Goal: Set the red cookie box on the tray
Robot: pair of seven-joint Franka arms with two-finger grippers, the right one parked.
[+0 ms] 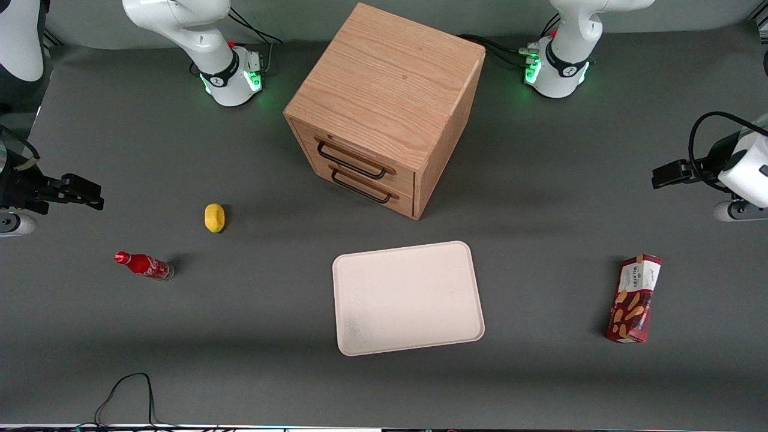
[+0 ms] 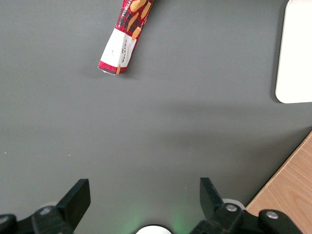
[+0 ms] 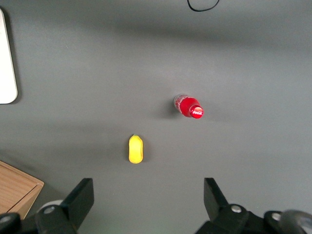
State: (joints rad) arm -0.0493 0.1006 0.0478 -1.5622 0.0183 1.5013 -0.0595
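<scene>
Nearest the front camera lies the box [image 1: 634,299], flat on the table [image 1: 540,384] at my working end, well apart from the tray [image 1: 408,298].
Front view: my gripper [image 1: 666,174] hangs farther back, above bare table, holding nothing. Wrist view: fingers [image 2: 75,197] spread wide, box [image 2: 126,35] ahead, white label end toward me, tray edge [image 2: 295,53] off to one side. Light, thin cardboard, I judge; I'd pinch across its narrow width at mid-length, gently, lest it crush.
</scene>
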